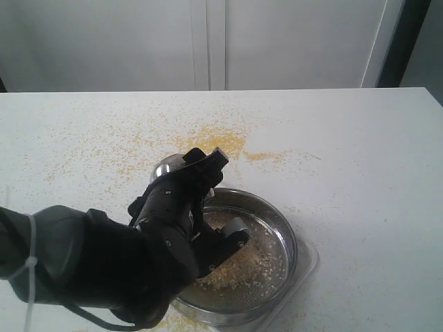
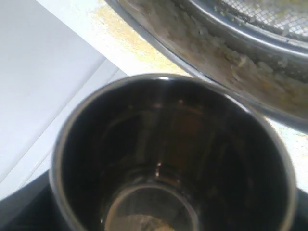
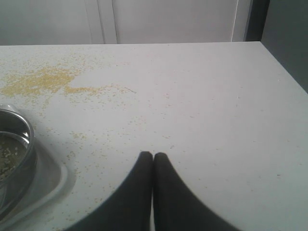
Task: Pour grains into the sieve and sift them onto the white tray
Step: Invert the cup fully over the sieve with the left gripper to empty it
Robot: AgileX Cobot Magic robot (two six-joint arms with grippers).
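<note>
Looming at the near left, the arm reaches over the sieve, the left fingers spread wide around a steel cup tipped mouth-first toward it. Only the left wrist view looks inside the cup: nearly empty, beige residue at the bottom. Whitish grains lie in the sieve, which sits on the tray. Yellow meal dusts the worktop behind. Farther right, the right fingers, shown only by their own wrist view, press together, empty.
</note>
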